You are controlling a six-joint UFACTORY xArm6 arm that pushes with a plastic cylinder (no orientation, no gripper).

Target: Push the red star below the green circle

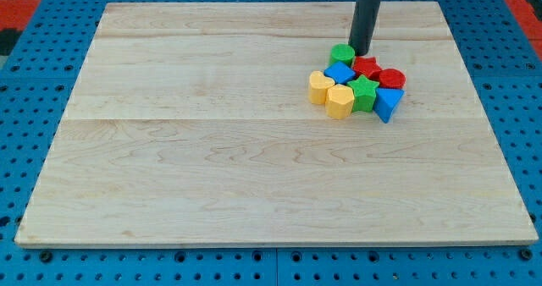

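Blue block and green star (364, 90) crowd the red star (367, 66); my tip (359, 53) touches green circle (342, 54).

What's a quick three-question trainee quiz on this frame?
1. True or false: all the blocks sit in one tight cluster.
2. My tip is nearest which block? A) yellow heart B) green circle C) blue triangle
3. Fill in: the red star lies to the view's ____ of the green circle.

Key
1. True; the cluster is on the board, in the view's upper right.
2. B; the tip is at the green circle, on its right edge.
3. Right; the red star is right of and slightly below it, beside the red cylinder.
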